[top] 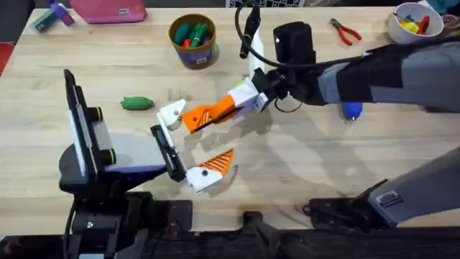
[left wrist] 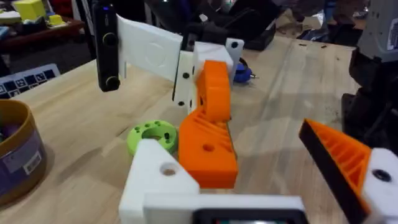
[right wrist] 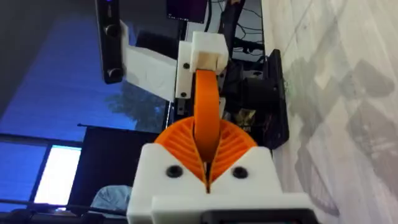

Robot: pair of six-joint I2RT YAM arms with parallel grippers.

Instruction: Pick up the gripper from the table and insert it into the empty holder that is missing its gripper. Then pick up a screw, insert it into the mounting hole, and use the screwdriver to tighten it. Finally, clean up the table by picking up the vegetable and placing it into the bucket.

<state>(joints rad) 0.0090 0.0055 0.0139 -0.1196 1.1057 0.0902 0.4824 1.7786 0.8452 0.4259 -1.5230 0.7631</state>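
The right pincer clamps the small orange wedge-shaped plastic gripper, its long axis pointing at the plain white angular plastic holder just beyond. The left pincer gapes wide. A dark green toy vegetable lies farther off.

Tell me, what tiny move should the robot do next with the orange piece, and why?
Probably nudge the gripper a little further onto the holder. The right gripper is shut on it, and its tip sits right at the plain white block, apparently not fully seated.
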